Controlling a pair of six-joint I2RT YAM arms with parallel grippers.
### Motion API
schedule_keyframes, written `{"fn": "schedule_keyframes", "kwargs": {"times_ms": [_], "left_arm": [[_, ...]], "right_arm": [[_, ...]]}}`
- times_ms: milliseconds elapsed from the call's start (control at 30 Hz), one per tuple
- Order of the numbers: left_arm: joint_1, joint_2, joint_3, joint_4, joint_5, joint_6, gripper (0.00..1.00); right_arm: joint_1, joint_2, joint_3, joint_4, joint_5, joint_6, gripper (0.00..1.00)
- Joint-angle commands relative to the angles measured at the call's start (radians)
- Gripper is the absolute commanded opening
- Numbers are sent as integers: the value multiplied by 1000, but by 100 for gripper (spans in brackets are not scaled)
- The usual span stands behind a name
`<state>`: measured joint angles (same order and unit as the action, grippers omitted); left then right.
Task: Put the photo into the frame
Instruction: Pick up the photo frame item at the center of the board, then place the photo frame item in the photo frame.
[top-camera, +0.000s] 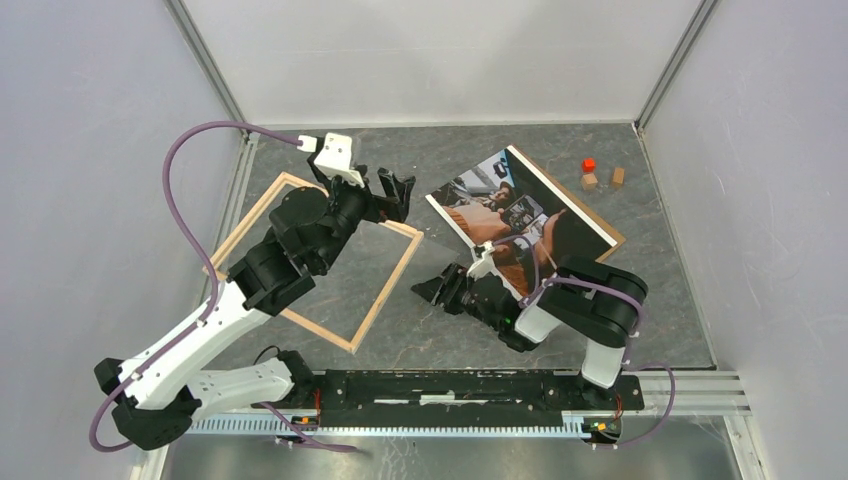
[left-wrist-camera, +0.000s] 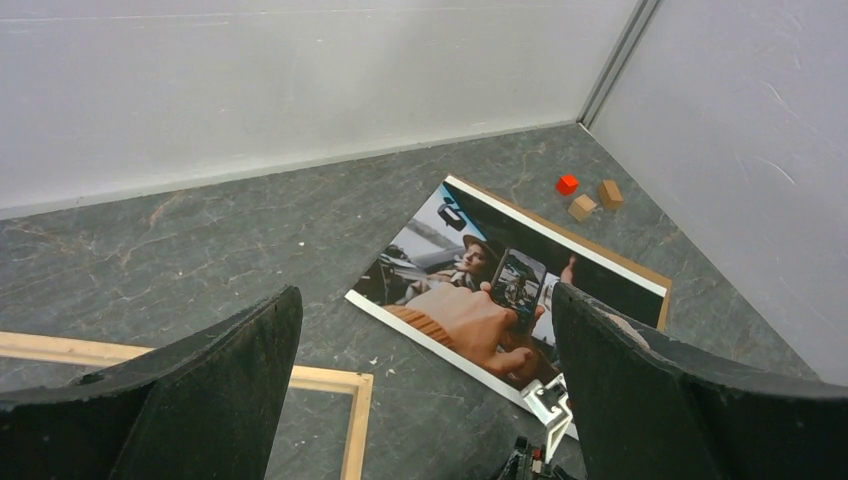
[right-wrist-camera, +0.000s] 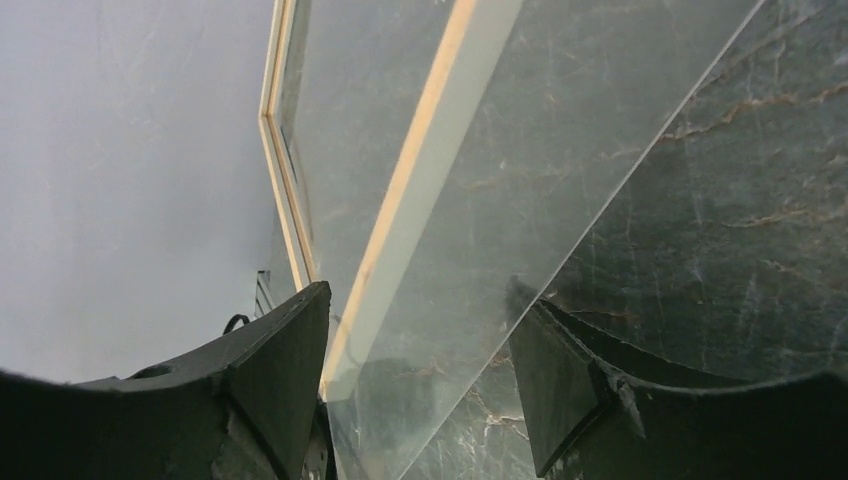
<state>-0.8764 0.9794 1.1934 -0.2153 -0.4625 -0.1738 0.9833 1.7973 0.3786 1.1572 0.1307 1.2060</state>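
Note:
The frame lies flat at the left with its pale wood side up; the left wrist view catches one of its corners. At the back right lies the photo, face up on a brown backing board; the photo shows a hand holding a phone. My left gripper hangs open over the frame's far right corner, holding nothing. My right gripper is low beside the frame's right rail. Its jaws stand apart around the corner of a clear pane that lies over the frame.
A red block and two small wooden blocks sit at the back right near the wall. Grey walls close in the table on three sides. The arms' black base rail runs along the near edge.

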Motion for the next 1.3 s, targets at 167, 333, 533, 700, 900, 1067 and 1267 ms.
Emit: {"fn": "schedule_keyframes", "kwargs": {"times_ms": [167, 333, 533, 700, 900, 1067, 1267], "left_arm": [[2, 8, 17, 9, 15, -11, 100], [2, 4, 18, 5, 28, -21, 100], [2, 7, 20, 5, 34, -23, 100], [2, 0, 20, 4, 42, -27, 100], [2, -5, 25, 0, 43, -27, 100], [4, -2, 35, -13, 50, -30, 100], [7, 3, 57, -39, 68, -39, 100]], "right_arm": [[65, 95, 74, 150, 16, 82, 70], [119, 151, 70, 285, 116, 149, 62], [130, 188, 123, 246, 167, 162, 50], [133, 192, 190, 166, 155, 165, 21], [123, 227, 280, 113, 131, 226, 0], [121, 276, 381, 85, 105, 273, 0], [120, 367, 444, 177, 100, 393, 0]]}}
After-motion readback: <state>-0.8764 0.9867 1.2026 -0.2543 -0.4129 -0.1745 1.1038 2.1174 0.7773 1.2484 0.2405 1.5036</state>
